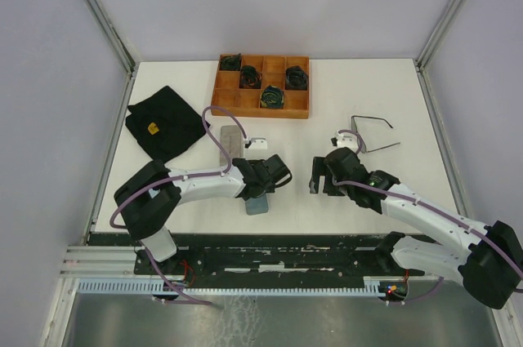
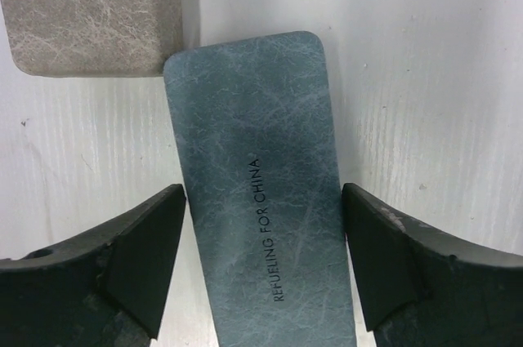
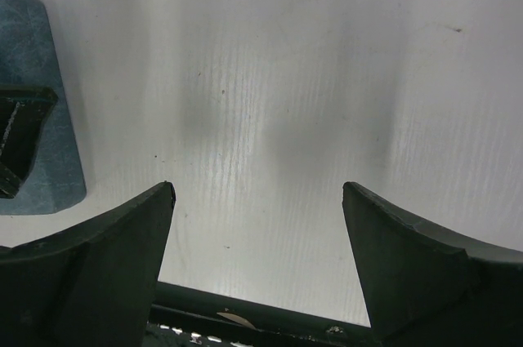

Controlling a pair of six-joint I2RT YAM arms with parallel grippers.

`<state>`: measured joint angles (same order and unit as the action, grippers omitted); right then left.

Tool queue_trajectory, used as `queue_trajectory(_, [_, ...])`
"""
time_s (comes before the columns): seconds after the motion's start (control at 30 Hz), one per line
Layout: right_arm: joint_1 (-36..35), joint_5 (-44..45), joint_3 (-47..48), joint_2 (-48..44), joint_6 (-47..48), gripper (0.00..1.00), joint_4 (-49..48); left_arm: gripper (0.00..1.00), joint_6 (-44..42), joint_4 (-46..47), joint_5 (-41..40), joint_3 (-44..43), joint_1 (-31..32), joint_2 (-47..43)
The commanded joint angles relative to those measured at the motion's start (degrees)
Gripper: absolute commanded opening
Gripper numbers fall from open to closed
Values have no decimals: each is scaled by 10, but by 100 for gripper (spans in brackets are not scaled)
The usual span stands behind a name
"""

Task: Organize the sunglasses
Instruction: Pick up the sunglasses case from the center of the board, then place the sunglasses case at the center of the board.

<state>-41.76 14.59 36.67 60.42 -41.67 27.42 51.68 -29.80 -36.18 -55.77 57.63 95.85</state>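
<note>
One pair of sunglasses (image 1: pixel 372 133), thin dark wire frame with its arms spread, lies on the white table at the right, beyond my right arm. My left gripper (image 1: pixel 261 182) (image 2: pixel 263 200) is open and low over a blue oblong case (image 1: pixel 258 205) (image 2: pixel 253 118). Its fingers stand astride the case, close to both long edges. A grey case (image 1: pixel 232 136) (image 2: pixel 90 12) lies just past the blue one, to the left. My right gripper (image 1: pixel 323 185) (image 3: pixel 258 192) is open over bare table with nothing between its fingers. At the left of the right wrist view is the blue case (image 3: pixel 49 159).
A wooden compartment tray (image 1: pixel 306 110) at the back holds several dark green coiled bundles (image 1: pixel 272 96). A black cloth (image 1: pixel 163 122) lies at the far left. The table's dark front edge (image 3: pixel 245 314) runs just below the right gripper.
</note>
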Motion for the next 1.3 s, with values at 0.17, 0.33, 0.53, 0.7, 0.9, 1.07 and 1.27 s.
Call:
queue_trajectory(0.17, [3, 0, 7, -11, 11, 93, -10, 50, 1, 4, -12, -12, 2, -18])
queue_trajectory(0.33, [3, -2, 9, -40, 22, 93, -12, 15, -36, 33, -6, 8, 1, -97])
queue_trajectory(0.53, [3, -2, 9, -140, 46, 93, -36, 3, -128, 211, 79, 94, -4, -295])
queue_trajectory(0.7, [4, -44, 4, -235, 73, 93, -110, 3, -140, 319, 132, 151, -15, -438])
queue_trajectory(0.9, [3, -171, 63, -222, 83, 94, -143, 3, -149, 397, 205, 180, -16, -523])
queue_trajectory(1.07, [2, -236, 91, -173, 44, 94, -202, 3, -161, 430, 237, 195, -16, -536])
queue_trajectory(1.27, [-7, -233, 113, -131, 16, 94, -233, 3, -165, 447, 270, 196, -16, -515])
